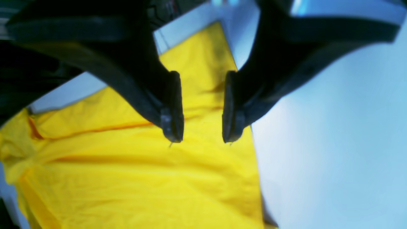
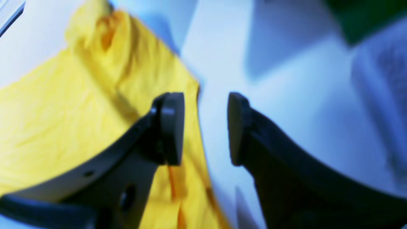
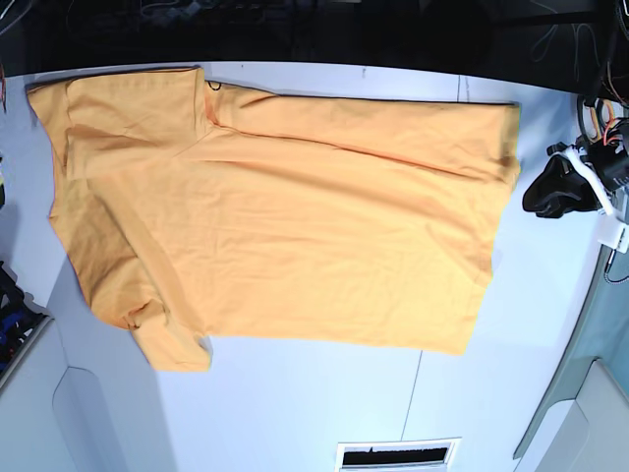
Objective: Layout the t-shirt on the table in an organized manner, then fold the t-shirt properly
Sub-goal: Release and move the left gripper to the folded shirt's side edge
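Left tool (image 1: 202, 130) hangs with its jaws spread and nothing between them, poised above the yellow-orange t-shirt (image 1: 133, 178) near the cloth's straight edge, where fabric gives way to the white worktop (image 1: 334, 143). Right tool (image 2: 205, 128) is likewise spread and empty, one pad over the shirt's border, the other over bare surface. Seen from the base view, the t-shirt (image 3: 285, 216) lies spread sideways across the worktop (image 3: 295, 403), collar and sleeves toward that view's left, hem toward its right, with the near sleeve bunched and rumpled at the lower left corner. The left tool (image 3: 560, 187) sits close to the hem at the right margin; the right arm cannot be made out there with any certainty.

With the garment laid out but not yet folded, the risks lie in the coming grasp, by this reading. Jaws closing on a single layer of the edge would lift only the top panel, dragging the shirt out of square. A pinch taken too shallow could slip free mid-fold and drop the cloth in a heap. The crumpled sleeve, if left unsmoothed, would likely be trapped inside any fold and spoil the finished shape. Uneven lifting by the two arms could skew the crease.
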